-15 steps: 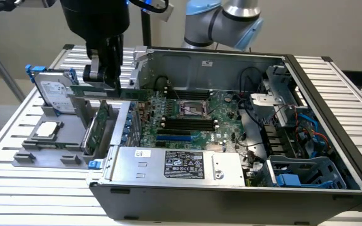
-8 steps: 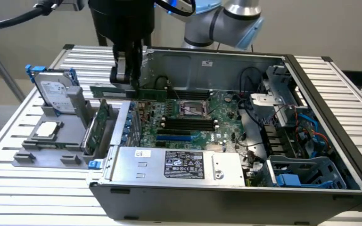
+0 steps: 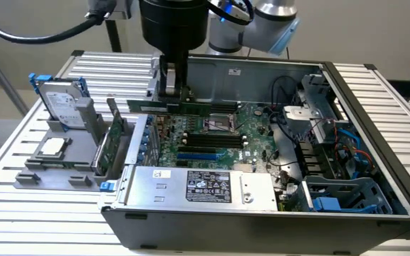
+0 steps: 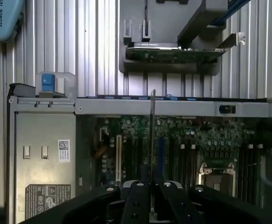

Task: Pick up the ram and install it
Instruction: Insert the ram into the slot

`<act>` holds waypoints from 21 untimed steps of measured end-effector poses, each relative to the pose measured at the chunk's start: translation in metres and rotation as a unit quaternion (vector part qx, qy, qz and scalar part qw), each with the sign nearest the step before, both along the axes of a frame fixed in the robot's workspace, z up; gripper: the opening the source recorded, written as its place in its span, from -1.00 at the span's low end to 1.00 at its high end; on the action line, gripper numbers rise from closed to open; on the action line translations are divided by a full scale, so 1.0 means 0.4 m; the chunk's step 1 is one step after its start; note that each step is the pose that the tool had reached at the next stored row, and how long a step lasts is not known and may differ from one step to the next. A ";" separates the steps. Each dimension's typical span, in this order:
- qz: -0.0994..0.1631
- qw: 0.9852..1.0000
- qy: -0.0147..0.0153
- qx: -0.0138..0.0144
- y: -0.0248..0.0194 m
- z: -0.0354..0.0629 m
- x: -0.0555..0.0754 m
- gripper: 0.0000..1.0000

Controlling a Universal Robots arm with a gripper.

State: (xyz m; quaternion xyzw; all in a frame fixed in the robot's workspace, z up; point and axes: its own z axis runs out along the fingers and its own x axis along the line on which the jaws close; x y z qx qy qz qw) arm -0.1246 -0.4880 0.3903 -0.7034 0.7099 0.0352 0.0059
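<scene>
Hanging over the open computer case (image 3: 376,114) in the exterior view, the gripper (image 3: 171,99) is clenched on the ram (image 3: 194,108), pinching it near the middle of its top edge. The stick stands on edge, clear of the motherboard (image 3: 258,136), with its long axis running across from the exterior view's left to its right. The black memory slots (image 3: 209,140) lie lower and a little nearer the camera, and they run nearly the same way as the stick, so stick and slots look close to parallel.

Seen from the wrist, the gripper (image 4: 151,189) grasps the ram (image 4: 153,123), which shows edge-on as a thin line reaching away from the fingers. It lies along the same direction as the slots (image 4: 138,149) on the motherboard (image 4: 211,135) below. Which slot it hangs over, I cannot tell.
</scene>
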 end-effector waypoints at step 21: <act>0.000 1.000 0.000 0.000 0.145 -0.088 0.145 -1.00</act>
